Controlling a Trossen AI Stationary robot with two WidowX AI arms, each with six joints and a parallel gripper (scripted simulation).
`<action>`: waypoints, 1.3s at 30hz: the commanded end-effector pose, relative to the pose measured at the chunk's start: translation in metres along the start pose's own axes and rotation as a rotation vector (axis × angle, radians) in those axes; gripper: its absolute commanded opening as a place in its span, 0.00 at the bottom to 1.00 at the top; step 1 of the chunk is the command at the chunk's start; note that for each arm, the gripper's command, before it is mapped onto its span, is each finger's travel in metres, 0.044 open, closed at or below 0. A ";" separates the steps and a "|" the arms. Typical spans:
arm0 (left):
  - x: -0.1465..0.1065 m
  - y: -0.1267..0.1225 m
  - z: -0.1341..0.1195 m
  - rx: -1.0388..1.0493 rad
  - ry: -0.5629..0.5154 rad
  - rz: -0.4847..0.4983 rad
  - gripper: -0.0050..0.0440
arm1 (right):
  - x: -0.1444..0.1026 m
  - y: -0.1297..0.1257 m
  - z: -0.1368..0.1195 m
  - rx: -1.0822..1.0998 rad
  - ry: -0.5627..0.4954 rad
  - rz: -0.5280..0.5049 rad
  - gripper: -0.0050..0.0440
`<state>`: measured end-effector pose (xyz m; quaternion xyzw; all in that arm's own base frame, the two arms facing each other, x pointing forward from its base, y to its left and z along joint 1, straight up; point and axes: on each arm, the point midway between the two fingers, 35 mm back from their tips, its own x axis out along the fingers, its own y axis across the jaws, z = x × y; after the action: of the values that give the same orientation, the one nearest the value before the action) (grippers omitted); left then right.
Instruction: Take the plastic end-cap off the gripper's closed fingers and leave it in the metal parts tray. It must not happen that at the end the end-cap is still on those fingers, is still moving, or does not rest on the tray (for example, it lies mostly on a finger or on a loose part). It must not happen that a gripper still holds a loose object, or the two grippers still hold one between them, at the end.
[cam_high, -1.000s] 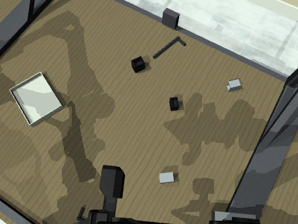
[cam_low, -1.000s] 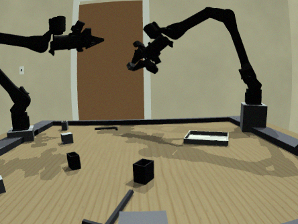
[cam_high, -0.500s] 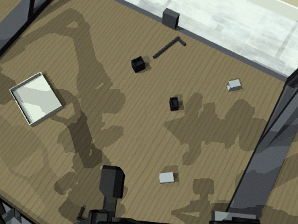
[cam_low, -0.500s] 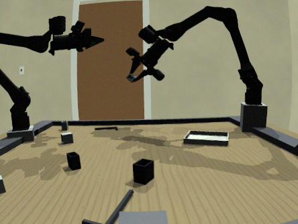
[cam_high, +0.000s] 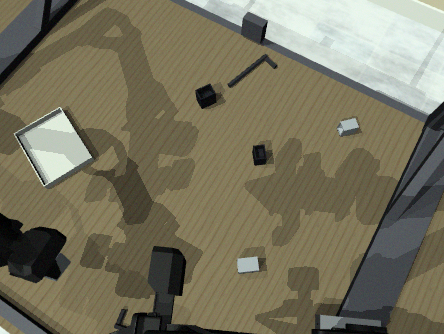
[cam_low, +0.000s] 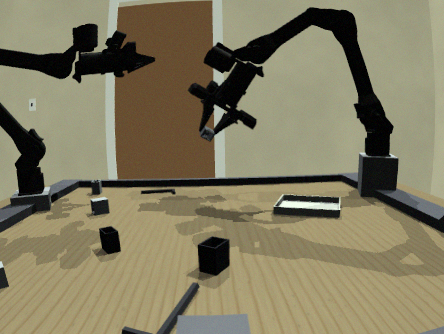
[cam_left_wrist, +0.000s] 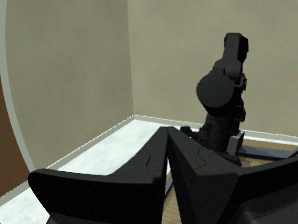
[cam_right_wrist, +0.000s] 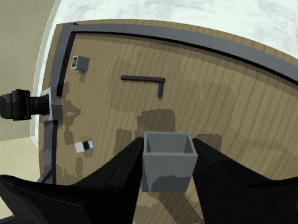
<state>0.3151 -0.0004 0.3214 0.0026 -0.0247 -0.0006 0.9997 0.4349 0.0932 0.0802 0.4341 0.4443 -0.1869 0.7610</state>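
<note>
The end-cap (cam_low: 206, 133) (cam_right_wrist: 169, 170) is off the left fingers. My left hand (cam_low: 154, 59) (cam_left_wrist: 166, 132) is closed on nothing. My right hand (cam_low: 207, 132) (cam_right_wrist: 167, 144) pinches the cap, upper middle outside. Left: put it in the tray (cam_high: 57, 145) (cam_low: 307, 212), right of middle there, and let go.
</note>
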 end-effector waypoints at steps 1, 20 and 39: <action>-0.001 0.000 0.006 0.003 -0.013 -0.002 0.10 | -0.006 -0.003 -0.027 -0.187 0.038 -0.022 0.10; -0.001 0.000 0.006 0.003 -0.013 -0.002 0.10 | -0.010 -0.055 -0.133 -0.984 0.284 -0.140 0.10; -0.001 0.000 0.006 0.003 -0.013 -0.002 0.10 | -0.038 -0.133 -0.213 -1.858 0.631 -0.159 0.10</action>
<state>0.3151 -0.0004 0.3214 0.0026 -0.0247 -0.0006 0.9997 0.2346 0.1907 -0.0037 -0.2741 0.6396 0.2605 0.6693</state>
